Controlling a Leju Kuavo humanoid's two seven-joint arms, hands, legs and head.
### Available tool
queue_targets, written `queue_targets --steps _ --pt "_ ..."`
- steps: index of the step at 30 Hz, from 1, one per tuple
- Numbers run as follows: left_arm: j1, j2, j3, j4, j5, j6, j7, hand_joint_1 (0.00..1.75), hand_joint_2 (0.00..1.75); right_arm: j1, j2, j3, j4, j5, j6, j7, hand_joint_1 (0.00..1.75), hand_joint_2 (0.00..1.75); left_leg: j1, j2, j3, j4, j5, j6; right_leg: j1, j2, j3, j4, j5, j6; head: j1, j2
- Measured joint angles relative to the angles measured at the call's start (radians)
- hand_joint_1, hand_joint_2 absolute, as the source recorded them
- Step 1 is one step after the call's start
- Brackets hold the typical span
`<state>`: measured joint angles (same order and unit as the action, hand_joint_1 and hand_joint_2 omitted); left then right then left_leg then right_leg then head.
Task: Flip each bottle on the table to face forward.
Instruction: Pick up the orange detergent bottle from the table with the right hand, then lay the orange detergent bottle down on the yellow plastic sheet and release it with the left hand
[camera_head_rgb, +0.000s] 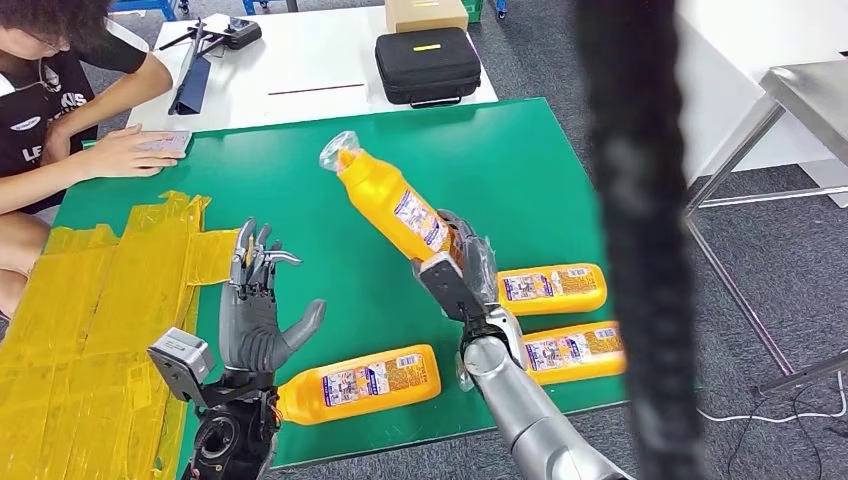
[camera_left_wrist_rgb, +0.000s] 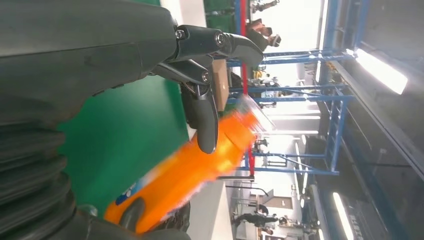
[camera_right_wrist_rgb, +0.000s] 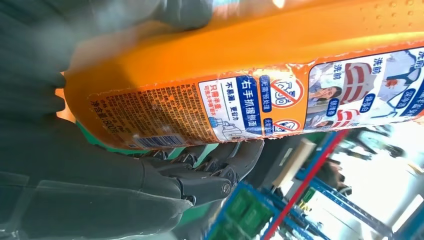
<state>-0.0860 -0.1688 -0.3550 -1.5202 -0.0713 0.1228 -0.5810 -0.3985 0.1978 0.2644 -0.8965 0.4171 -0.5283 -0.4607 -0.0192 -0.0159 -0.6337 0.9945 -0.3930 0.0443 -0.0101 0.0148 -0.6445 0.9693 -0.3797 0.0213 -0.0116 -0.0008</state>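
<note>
— Orange plastic everywhere. Where is the lifted bottle (camera_head_rgb: 395, 205)?

— Above the middle of the green table (camera_head_rgb: 300, 170), tilted, its clear-wrapped cap pointing to about 11 o'clock. The right hand (camera_head_rgb: 462, 262) grips its base end; in the right wrist view the fingers (camera_right_wrist_rgb: 220, 167) curl under the label.

— And the left hand (camera_head_rgb: 255, 305)?

— Raised at 7 o'clock of that bottle, palm forward, fingers spread, holding nothing.

— What lies around them?

— Three more bottles flat on the table: one (camera_head_rgb: 360, 382) just at 4 o'clock of the left hand, two (camera_head_rgb: 552, 288) (camera_head_rgb: 575, 350) at 3 to 4 o'clock of the right hand, near the table's edge. Yellow tape strips (camera_head_rgb: 100, 300) cover the table at 9 o'clock.

— Anything in the way?

— A person's hand (camera_head_rgb: 120, 152) rests on the far corner at 10 o'clock. A black case (camera_head_rgb: 428, 65) sits on the white table (camera_head_rgb: 300, 50) at 12 o'clock. A dark blurred bar (camera_head_rgb: 640, 240) crosses the head view at 3 o'clock.
</note>
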Motion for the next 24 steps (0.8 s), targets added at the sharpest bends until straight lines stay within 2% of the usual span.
queue_targets --steps 3,6,7,10,11,24 --pt "-0.026 0.004 0.0 -0.006 0.008 -0.011 0.037 0.0 1.75 0.018 0.005 -0.024 -0.034 -0.149 0.066 -0.075 1.75 1.75 0.0 0.0 0.0 0.0 0.0 0.0 0.0 0.0 0.0 0.0 0.0 0.0 0.0 0.0" --pt "-0.057 0.005 -0.003 0.004 0.015 -0.008 0.079 0.0 1.75 0.03 0.008 -0.03 -0.058 -0.206 0.084 -0.093 1.75 1.75 0.0 0.0 0.0 0.0 0.0 0.0 0.0 0.0 0.0 0.0 0.0 0.0 0.0 0.0" --pt "-0.068 0.005 -0.005 0.008 0.017 -0.005 0.093 0.38 1.75 0.033 0.008 -0.03 -0.065 -0.214 0.085 -0.093 1.75 1.75 0.0 0.0 0.0 0.0 0.0 0.0 0.0 0.0 0.0 0.0 0.0 0.0 0.0 0.0" --pt "-0.094 0.005 -0.009 0.019 0.017 0.007 0.121 1.69 1.75 0.038 0.01 -0.03 -0.084 -0.23 0.086 -0.081 1.75 1.75 0.0 0.0 0.0 0.0 0.001 0.0 0.0 0.0 0.0 0.0 0.0 0.0 0.0 0.0" --pt "-0.1 0.005 -0.01 0.022 0.015 0.011 0.125 1.75 1.75 0.04 0.011 -0.029 -0.091 -0.234 0.087 -0.077 1.75 1.75 0.0 0.0 0.0 0.0 0.001 0.0 0.0 0.0 0.0 0.0 0.0 0.0 0.0 0.0" --pt "-0.123 0.008 -0.033 0.041 -0.003 0.037 0.125 1.75 1.75 0.088 0.011 0.015 -0.198 -0.232 0.091 -0.085 1.75 1.75 0.0 0.0 0.0 0.0 0.0 0.0 0.0 0.0 0.0 0.0 0.0 0.0 0.0 0.0"
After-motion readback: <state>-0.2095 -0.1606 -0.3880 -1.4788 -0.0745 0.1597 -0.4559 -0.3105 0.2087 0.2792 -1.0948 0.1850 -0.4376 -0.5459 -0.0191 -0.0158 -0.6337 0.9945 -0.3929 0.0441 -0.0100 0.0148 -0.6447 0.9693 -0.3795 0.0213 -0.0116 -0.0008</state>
